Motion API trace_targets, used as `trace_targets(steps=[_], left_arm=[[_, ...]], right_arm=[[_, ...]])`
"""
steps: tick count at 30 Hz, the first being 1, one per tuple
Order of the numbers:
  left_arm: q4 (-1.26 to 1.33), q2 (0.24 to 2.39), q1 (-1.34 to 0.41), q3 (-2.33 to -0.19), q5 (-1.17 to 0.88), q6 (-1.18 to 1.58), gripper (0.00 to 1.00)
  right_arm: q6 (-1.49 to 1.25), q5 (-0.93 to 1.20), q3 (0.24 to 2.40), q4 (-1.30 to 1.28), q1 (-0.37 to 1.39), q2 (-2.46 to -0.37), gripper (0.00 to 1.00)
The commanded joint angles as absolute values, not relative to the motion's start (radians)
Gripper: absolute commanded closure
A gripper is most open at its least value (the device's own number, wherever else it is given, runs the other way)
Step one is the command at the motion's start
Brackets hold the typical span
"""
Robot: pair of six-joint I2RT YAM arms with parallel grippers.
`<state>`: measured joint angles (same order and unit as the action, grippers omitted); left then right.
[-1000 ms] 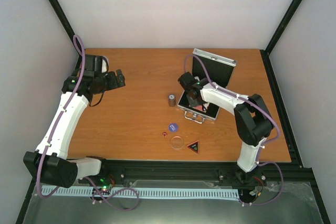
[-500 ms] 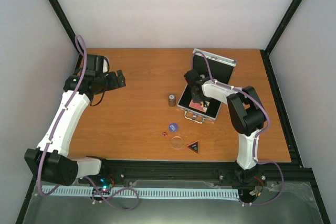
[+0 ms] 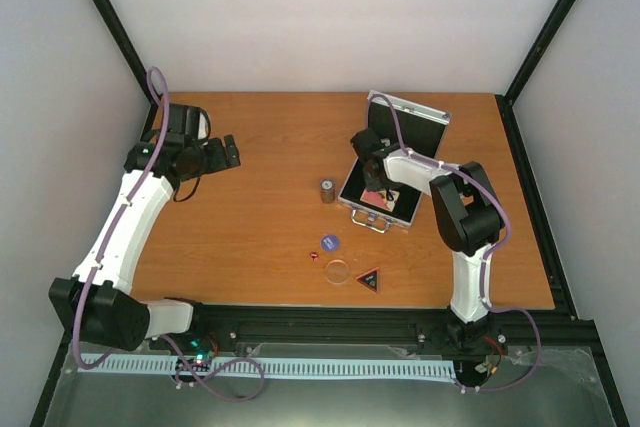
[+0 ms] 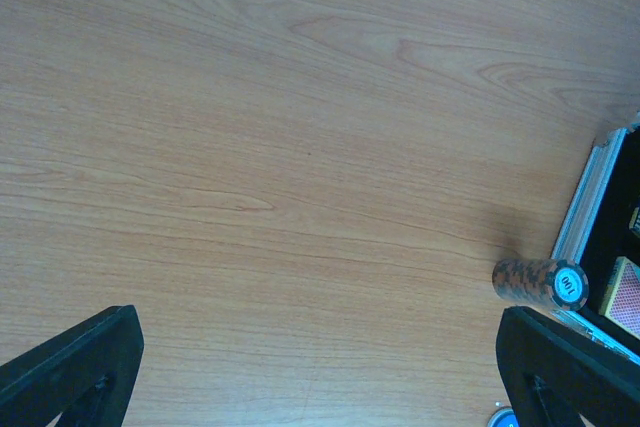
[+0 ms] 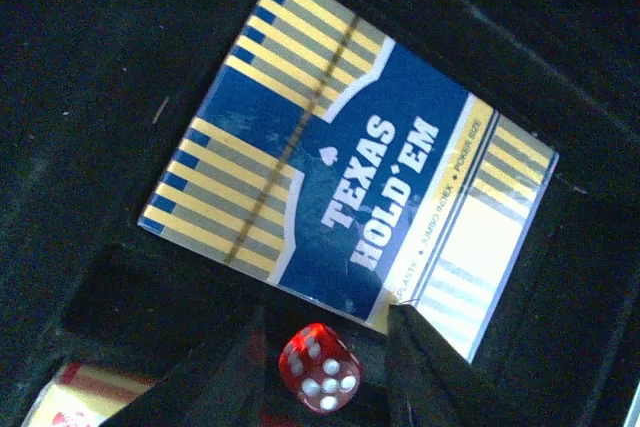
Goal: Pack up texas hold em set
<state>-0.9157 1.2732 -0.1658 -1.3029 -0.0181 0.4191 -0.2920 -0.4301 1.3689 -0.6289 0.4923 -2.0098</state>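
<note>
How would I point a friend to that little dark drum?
Find the open silver case on the right half of the wooden table. Just left of it stands the dark cylinder. Unlike the flat blue chip and clear disc nearer the front edge, it rises off the table.

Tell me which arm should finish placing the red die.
Right: the red die sits between the right fingers over the case lining, beside the Texas Hold'em deck. The left fingers hang far off across the table.
</note>
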Motion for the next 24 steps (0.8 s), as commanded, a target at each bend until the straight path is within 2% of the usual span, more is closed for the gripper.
trace_targets(steps=[1, 4, 14, 20, 24], left_arm=[[-0.912, 1.281, -0.171, -1.308, -0.015, 0.431, 0.0], [-0.91, 1.282, -0.17, -1.31, -0.02, 0.431, 0.0], [-0.905, 1.275, -0.17, -1.311, -0.03, 0.428, 0.0], [-0.902, 1.272, -0.17, -1.321, -0.043, 0.427, 0.0], [-0.91, 1.267, -0.17, -1.332, -0.043, 0.423, 0.0]], right_arm=[[-0.306, -0.419, 1.391, -0.625, 0.48, -2.035, 0.63], [-0.312, -0.423, 1.401, -0.639, 0.48, -2.015, 0.59], [-0.292, -0.332, 1.437, -0.717, 0.506, -1.905, 0.55], [-0.307, -0.276, 1.379, -0.8, 0.603, -1.781, 0.55], [-0.323, -0.255, 1.322, -0.865, 0.742, -1.708, 0.55]])
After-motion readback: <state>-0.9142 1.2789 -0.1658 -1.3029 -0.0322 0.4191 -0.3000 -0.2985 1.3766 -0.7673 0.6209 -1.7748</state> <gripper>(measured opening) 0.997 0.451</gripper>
